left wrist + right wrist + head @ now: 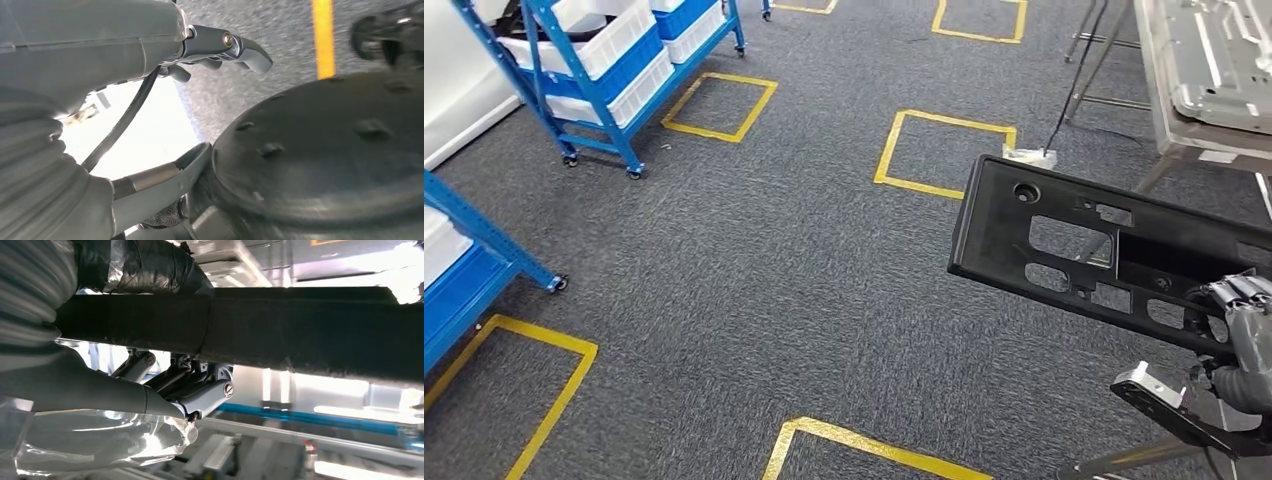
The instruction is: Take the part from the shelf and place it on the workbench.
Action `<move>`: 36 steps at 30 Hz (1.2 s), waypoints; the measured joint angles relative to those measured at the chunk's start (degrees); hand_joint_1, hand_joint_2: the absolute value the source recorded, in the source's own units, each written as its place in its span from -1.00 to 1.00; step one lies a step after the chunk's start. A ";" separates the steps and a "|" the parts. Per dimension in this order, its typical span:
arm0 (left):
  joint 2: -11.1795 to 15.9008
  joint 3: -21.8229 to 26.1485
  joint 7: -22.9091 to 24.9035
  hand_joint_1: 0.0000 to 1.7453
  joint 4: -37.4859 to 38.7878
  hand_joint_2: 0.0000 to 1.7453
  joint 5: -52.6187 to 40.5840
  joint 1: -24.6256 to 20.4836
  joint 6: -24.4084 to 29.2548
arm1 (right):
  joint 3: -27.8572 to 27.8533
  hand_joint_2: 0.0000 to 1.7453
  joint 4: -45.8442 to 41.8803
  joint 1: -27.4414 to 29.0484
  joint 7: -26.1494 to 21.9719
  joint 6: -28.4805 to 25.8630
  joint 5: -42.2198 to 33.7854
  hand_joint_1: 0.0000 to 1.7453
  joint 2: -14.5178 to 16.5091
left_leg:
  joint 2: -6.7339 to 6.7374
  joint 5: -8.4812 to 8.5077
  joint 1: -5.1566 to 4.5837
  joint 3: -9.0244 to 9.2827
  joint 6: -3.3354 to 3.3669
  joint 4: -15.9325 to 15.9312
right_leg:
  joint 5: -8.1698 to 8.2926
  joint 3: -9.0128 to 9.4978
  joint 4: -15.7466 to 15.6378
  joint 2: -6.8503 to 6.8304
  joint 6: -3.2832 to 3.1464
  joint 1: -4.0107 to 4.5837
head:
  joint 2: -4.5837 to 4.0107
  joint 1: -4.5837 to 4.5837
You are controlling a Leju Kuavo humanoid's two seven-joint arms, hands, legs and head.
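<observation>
The part [1009,225] is a long flat black plastic panel with several cut-out windows, carried level above the carpet at the right of the head view. My right hand [1246,325] grips its near end from the lower right. In the right wrist view the part [310,330] crosses as a dark bar, with my right hand [165,390] wrapped around it, fingers [205,395] below. The workbench [1176,135] stands at the top right with a silver metal sheet [1224,55] on it. My left hand [125,50] hangs over the carpet, fingers [247,50] stretched out, holding nothing.
A blue wheeled shelf cart [594,60] with white and blue bins stands at the top left. Another blue shelf frame [469,265] juts in at the left edge. Yellow tape squares [944,150] mark the grey carpet. Thin metal legs [1084,75] stand beside the workbench.
</observation>
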 joint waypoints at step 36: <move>0.02 -0.02 -0.15 -1.00 0.00 1.00 0.53 0.12 -0.55 | 3.27 1.00 1.92 -3.31 0.74 1.75 2.07 1.00 2.59 | -2.98 -0.26 0.23 -5.69 -0.17 8.74 | -0.50 0.32 0.68 3.60 -0.46 0.31 | 0.00 -0.02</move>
